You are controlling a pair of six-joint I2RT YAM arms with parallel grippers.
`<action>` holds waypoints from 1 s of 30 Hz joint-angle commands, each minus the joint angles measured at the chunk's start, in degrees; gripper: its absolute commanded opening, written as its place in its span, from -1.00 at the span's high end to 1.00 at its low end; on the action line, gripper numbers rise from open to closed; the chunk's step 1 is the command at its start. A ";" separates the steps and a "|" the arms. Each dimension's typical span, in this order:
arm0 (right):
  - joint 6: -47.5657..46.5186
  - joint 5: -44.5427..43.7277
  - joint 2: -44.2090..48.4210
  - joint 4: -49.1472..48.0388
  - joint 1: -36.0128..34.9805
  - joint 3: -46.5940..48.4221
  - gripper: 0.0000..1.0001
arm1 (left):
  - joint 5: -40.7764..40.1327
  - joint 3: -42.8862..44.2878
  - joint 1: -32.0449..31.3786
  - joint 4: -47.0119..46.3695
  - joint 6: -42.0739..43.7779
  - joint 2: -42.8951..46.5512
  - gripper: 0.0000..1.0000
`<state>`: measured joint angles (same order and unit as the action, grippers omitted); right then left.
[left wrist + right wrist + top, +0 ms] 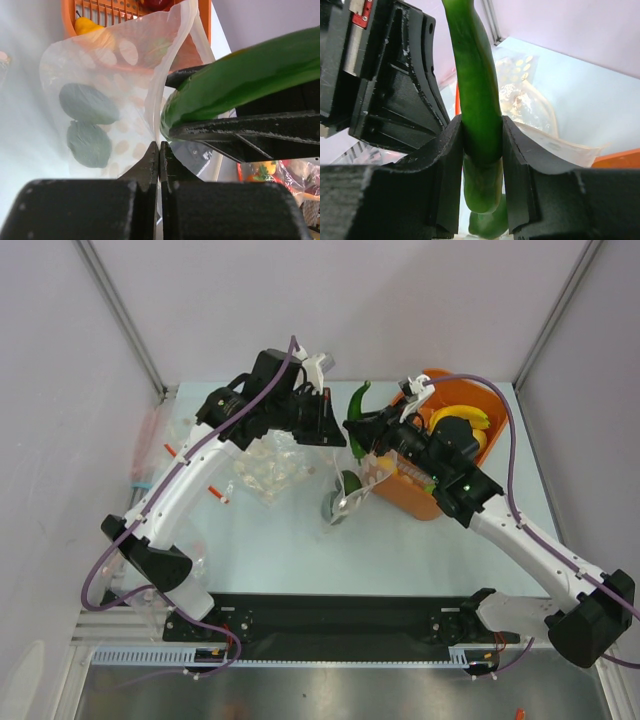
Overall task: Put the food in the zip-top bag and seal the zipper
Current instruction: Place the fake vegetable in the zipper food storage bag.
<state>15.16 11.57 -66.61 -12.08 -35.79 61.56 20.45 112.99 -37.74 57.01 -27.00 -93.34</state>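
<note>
The zip-top bag (120, 75), clear with white dots, hangs by one mouth edge from my left gripper (159, 150), which is shut on that edge. Its mouth gapes open; I cannot pick the zipper strip out of the plastic. Two green avocado pieces (87, 102) lie inside the bag. My right gripper (482, 145) is shut on the green chili (475, 95), holding it upright over the bag's mouth, with the avocado (492, 225) below it. In the top view the left gripper (335, 438) and right gripper (358, 430) nearly touch, with the chili (357, 400) sticking up behind them.
The orange basket (415, 498) stands just right of the hanging bag and holds a yellow banana (462, 420) and other toy food. Other clear bags (265, 475) lie under the left arm. Enclosure walls stand close at the back and on both sides.
</note>
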 commanded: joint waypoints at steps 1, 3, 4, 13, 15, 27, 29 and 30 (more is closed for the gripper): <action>-1.80 -1.38 2.01 -5.24 -0.33 -1.09 0.29 | 1.96 3.11 0.56 -1.47 -1.21 0.62 0.99; -1.36 -1.81 2.80 -5.68 -0.33 -1.62 -0.33 | 1.79 3.38 0.73 -1.38 -1.12 0.70 0.99; -1.36 -2.25 3.06 -5.68 -0.42 -2.05 -0.46 | 1.62 3.38 0.91 -1.21 -1.03 0.88 0.99; -0.75 -9.26 4.91 0.11 -0.42 0.83 -0.50 | 0.74 2.76 1.87 -1.03 -0.07 0.97 0.99; -0.13 -13.13 4.65 5.10 -0.16 3.81 -0.45 | 0.38 2.76 2.40 -0.94 0.54 0.71 0.99; 10.94 -28.35 -4.13 43.59 11.08 21.75 -0.46 | -1.81 2.24 3.19 0.03 2.57 1.32 0.99; 13.14 -32.30 -5.19 47.21 12.67 23.16 -0.50 | -1.90 1.97 3.19 -0.32 2.48 1.40 0.99; 13.75 -33.36 -6.24 50.89 13.11 23.60 -0.52 | -1.99 1.80 3.19 -0.50 2.40 1.41 0.99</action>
<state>24.25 -14.98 -70.85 25.54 -23.99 82.28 18.72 113.62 -34.85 57.95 -25.41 -93.34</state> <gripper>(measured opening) 0.750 0.009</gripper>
